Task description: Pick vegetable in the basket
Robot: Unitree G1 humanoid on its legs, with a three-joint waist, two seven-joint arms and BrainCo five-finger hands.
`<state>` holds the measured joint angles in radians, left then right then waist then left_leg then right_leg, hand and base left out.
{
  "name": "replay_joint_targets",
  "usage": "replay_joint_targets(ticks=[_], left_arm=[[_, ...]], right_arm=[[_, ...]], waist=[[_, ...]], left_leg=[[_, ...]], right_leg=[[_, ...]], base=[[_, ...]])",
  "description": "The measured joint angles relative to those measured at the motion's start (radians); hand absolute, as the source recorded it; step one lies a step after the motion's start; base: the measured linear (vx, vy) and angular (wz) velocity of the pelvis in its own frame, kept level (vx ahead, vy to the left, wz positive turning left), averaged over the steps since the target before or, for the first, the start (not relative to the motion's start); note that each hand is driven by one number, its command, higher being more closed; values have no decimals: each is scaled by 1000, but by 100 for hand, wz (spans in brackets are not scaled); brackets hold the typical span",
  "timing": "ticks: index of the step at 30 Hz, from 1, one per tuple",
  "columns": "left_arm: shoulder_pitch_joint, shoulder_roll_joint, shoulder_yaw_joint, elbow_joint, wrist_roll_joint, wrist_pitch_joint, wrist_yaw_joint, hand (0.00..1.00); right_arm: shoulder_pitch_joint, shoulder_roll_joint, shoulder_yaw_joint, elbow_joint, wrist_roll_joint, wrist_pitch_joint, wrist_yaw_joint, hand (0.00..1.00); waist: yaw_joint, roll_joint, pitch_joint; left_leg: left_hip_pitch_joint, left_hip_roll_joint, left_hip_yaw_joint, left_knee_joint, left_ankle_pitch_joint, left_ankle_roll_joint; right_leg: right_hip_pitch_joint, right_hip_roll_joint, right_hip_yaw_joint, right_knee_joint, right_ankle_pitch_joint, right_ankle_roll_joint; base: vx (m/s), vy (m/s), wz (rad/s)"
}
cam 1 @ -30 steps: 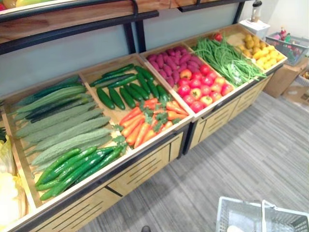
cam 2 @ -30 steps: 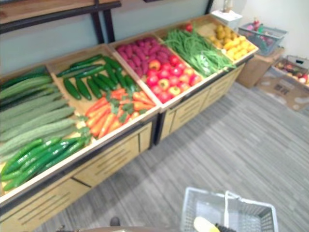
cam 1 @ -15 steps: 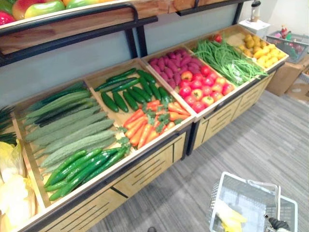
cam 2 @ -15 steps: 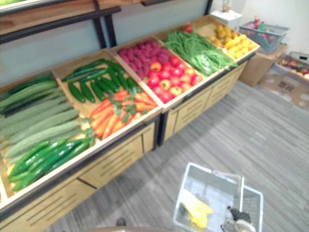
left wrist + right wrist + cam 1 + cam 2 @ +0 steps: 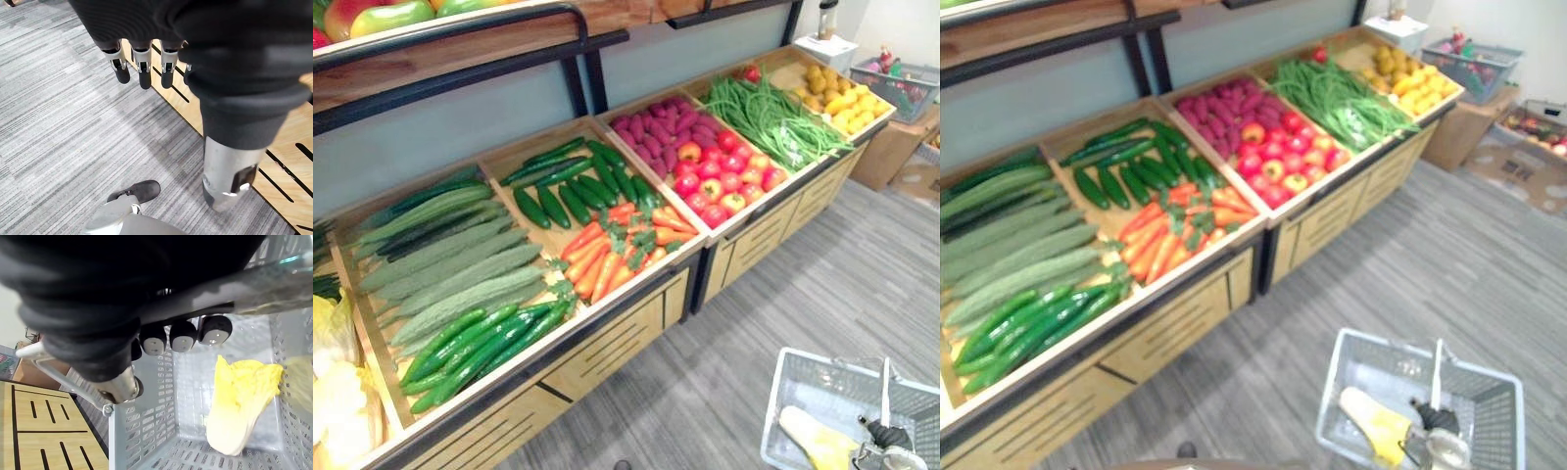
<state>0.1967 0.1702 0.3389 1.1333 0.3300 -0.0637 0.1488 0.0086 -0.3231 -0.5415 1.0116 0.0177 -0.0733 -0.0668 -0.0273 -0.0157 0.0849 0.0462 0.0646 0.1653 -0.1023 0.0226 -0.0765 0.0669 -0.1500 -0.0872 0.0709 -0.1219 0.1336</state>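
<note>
The right hand (image 5: 182,337) curled round the smooth grey handle (image 5: 244,286) of a perforated plastic basket (image 5: 146,431); a tapered, crinkled yellow cabbage (image 5: 239,401) lay inside. The left hand (image 5: 142,68) hung loose-fingered beside slotted wooden panelling (image 5: 286,164).

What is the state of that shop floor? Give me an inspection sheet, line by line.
surface: wooden produce stand, bins of cucumbers, carrots, green beans.
job's things: grey basket; one yellow leafy vegetable lies in it.
clutter: nothing seen.
hands: right hand curled round the basket's handle; left hand open, empty, beside the stand.
cables: nothing seen.
surroundings: grey striped floor; second basket at the stand's far end.
</note>
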Motion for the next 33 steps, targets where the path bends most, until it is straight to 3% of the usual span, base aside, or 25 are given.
replay_joint_targets(ticks=[7, 9, 10, 12, 13, 17, 20, 22, 23, 24, 27, 30, 33], left_arm=[[-4, -4, -5, -3, 0, 1, 1, 0], [-6, -3, -21, -24, 0, 0, 3, 0], [3, -6, -22, -30, 0, 2, 3, 0], [16, -8, -21, -30, 0, 2, 3, 0], [21, -11, -21, -31, 0, 3, 3, 0], [24, -47, -31, -39, 0, 9, 2, 0], [27, -71, -47, -39, 4, 11, 2, 0], [36, -79, -61, -39, 14, 11, 2, 0], [45, -90, -69, -38, 35, 13, 2, 0], [53, -90, -80, -37, 46, 20, 3, 0], [36, -89, -100, -39, 47, 17, 4, 0], [38, -82, -99, -29, 46, 18, 4, 0], [44, -70, -98, -29, 45, 19, 5, 0]], right_arm=[[16, 1, 0, -74, -9, 0, -15, 100], [15, 11, 1, -95, -11, 0, -15, 100], [15, 13, 5, -101, -16, 0, -14, 100], [17, 14, 14, -105, -16, 0, -14, 100], [19, 17, 31, -113, -16, 0, -13, 100], [35, 19, 29, -161, -17, 0, -13, 100], [33, 36, 28, -193, -17, -2, -17, 100], [35, 48, 28, -212, -17, -1, -20, 100], [35, 54, 29, -230, -18, -2, -28, 100], [35, 70, 33, -230, -18, -2, -37, 100], [23, 79, 61, -228, -23, -1, -37, 100], [12, 72, 80, -204, -60, -1, -37, 100], [11, 63, 80, -171, -69, 3, -35, 100]], waist=[[-4, 21, 18], [-20, 20, 37], [-17, 33, 49], [-2, 43, 54], [9, 39, 64], [46, 23, 81], [50, 27, 83], [59, 40, 80], [60, 59, 82], [70, 48, 78], [70, 22, 68], [69, 8, 59], [66, 3, 57]], left_leg=[[-48, -8, -71, 7, 13, 1], [-112, -7, -107, 125, -26, -4], [-187, 19, -132, 311, -104, -10], [-218, 43, -148, 415, -140, -11], [-279, 49, -179, 565, -136, -5], [-343, 41, -192, 676, -53, -22], [-351, 47, -117, 505, -76, -9], [-334, 54, -75, 345, -48, 1], [-316, 59, -59, 285, -17, 4], [-298, 47, -37, 291, 24, 13], [-327, -4, -5, 406, -86, 49], [-317, -22, 25, 444, -144, 61], [-227, -38, 42, 388, -167, 85]], right_leg=[[-38, -11, -51, 49, -28, -16], [-50, -16, -82, 97, -63, -31], [-49, 1, -97, 138, -99, -35], [-37, 17, -94, 155, -115, -46], [-24, 32, -92, 171, -128, -56], [-4, 13, -82, 184, -146, -60], [-5, -1, -79, 179, -148, -59], [-2, 0, -73, 180, -161, -45], [12, 7, -63, 181, -175, -30], [28, -13, -38, 174, -185, -21], [48, -66, 4, 136, -177, -14], [37, -87, 82, 169, -143, -13], [-91, -91, 140, 485, -43, 12]], base=[[-83, -17, 23], [-92, -65, 51], [-71, -79, 28], [-43, -84, 5], [-40, -87, -5], [-12, -82, 0], [26, 14, -2], [122, 144, -19], [239, 253, -33], [214, 225, -31], [279, 230, -22], [268, 201, -25], [326, 202, -13]])
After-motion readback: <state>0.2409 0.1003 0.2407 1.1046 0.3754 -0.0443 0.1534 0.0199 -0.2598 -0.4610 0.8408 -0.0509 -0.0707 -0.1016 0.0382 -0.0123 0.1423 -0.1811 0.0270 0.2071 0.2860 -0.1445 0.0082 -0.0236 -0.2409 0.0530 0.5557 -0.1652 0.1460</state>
